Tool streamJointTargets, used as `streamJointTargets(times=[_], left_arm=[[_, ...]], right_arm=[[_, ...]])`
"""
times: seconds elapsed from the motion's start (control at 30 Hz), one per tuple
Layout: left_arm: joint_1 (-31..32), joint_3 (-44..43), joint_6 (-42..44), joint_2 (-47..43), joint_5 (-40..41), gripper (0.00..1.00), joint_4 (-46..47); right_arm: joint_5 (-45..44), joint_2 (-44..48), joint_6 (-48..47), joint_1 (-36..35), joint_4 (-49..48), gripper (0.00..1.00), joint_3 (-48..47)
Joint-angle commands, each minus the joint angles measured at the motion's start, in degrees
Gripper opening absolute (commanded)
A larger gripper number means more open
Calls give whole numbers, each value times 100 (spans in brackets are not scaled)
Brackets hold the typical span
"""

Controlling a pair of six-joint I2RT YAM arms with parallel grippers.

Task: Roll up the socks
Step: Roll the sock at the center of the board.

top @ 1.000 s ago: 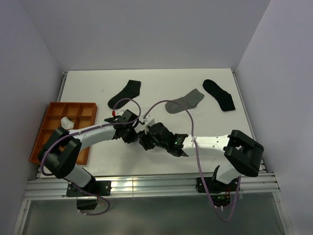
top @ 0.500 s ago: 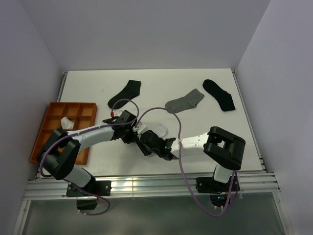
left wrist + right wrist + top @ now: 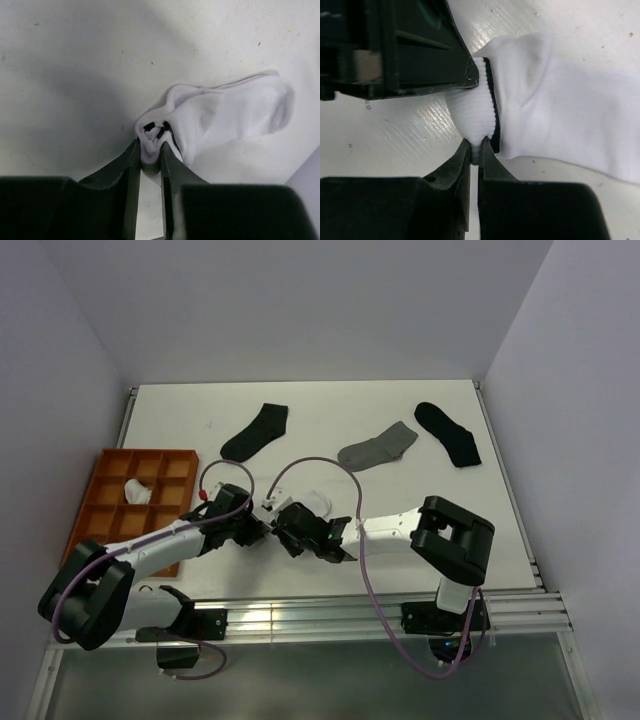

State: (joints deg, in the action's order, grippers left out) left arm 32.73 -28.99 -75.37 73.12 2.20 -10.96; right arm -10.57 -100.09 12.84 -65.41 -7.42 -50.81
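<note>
Right gripper [image 3: 475,148] pinched tight on the black-striped cuff of the white sock [image 3: 560,115]. Left gripper [image 3: 150,149] clamped on the same cuff from the opposite side. The sock's toe end lies flat on the table [image 3: 330,405], just behind the grippers. Grey sock [image 3: 378,447] is well behind.

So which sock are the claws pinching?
The white sock with black cuff stripes: left gripper and right gripper pinch it. The grey sock and black socks lie apart.

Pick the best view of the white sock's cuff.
Right wrist: the cuff is close, ribbing and black stripe clear. Left wrist shows it bunched in the left end effector; top external, only a white scrap.
</note>
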Motion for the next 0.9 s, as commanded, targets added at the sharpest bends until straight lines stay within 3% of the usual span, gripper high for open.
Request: streamJointTargets(times=[0.0, 0.1, 0.27, 0.37, 0.6, 0.77, 0.87], left_arm=[[-12, 429, -425, -245, -158, 27, 330], [-12, 640, -601, -368, -264, 42, 718], [-12, 764, -567, -588, -246, 66, 990], [-12, 799, -540, -852, -37, 71, 964], [5, 887, -163, -1029, -140, 70, 1455], [137, 799, 75, -748, -167, 65, 1641], [225, 755, 163, -511, -176, 64, 1667]], right_arm=[[746, -63, 420, 238, 839, 0, 44], [1213, -19, 518, 554, 962, 0, 123], [2821, 122, 807, 1283, 760, 0, 431], [3516, 122, 1097, 1680, 357, 0, 633], [4834, -247, 2325, 2400, -874, 0, 1178], [5170, -441, 2986, 2822, -1849, 0, 1670], [5082, -520, 2970, 2919, -1746, 0, 1706]])
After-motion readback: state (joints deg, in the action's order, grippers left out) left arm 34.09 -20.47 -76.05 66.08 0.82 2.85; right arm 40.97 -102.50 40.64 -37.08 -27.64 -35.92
